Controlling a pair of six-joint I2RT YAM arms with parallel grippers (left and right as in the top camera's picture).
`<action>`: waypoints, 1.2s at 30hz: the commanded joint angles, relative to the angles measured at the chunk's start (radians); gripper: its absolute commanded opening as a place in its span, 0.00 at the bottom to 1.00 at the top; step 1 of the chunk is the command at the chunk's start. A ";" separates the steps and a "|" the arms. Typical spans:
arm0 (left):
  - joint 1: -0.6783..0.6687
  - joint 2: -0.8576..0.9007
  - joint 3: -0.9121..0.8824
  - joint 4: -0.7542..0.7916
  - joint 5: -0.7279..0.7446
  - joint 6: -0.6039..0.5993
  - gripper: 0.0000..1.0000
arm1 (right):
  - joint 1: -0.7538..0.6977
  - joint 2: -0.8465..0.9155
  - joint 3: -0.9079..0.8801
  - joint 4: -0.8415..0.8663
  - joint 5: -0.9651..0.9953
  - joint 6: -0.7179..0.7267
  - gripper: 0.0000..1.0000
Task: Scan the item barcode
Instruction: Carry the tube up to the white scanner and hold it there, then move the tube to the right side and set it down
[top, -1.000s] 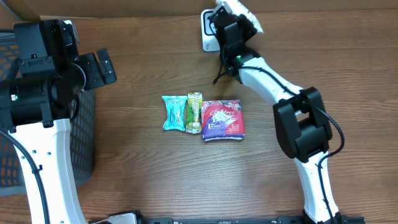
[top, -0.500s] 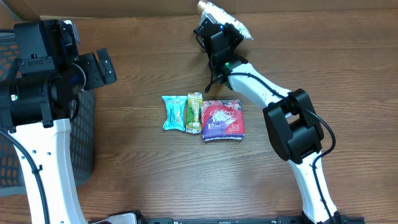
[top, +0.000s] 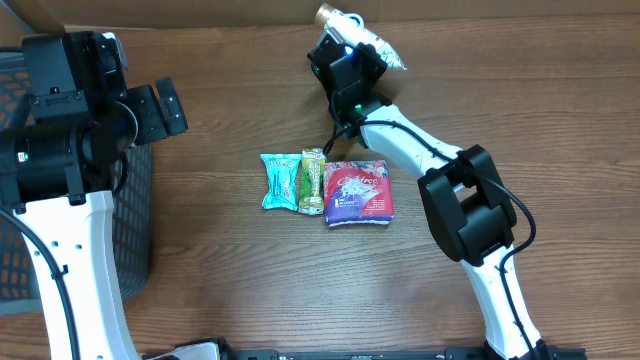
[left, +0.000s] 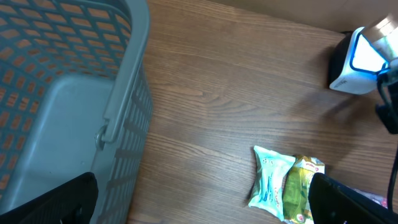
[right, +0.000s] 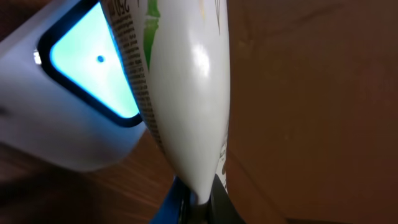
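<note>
Right tool (top: 345, 52), clamped on the tube (right: 186, 93), has swung over the scanner (right: 43, 130); a read looks imminent. Left tool (top: 155, 108) gapes empty.

The left arm (top: 70, 260) comes up from the near left, white link upright, black wrist block at the far left. The left gripper (top: 155, 110) points right over the surface, jaws wide open, nothing between them. In the wrist view its fingertips (left: 56, 199) sit in both bottom corners. The right arm (top: 480, 250) starts near right, elbow mid-right, forearm stretched to the far centre. The right gripper (top: 350, 40) is at the far edge, jaws clamped on a tube (right: 186, 93).
</note>
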 joint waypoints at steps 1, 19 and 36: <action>0.003 0.002 0.002 0.002 0.005 0.019 1.00 | 0.031 -0.127 0.023 -0.083 -0.032 0.125 0.04; 0.003 0.002 0.002 0.002 0.005 0.019 1.00 | -0.330 -0.770 0.020 -1.102 -0.769 1.113 0.04; 0.003 0.002 0.002 0.002 0.005 0.019 1.00 | -0.944 -0.736 -0.750 -0.436 -1.256 1.008 0.04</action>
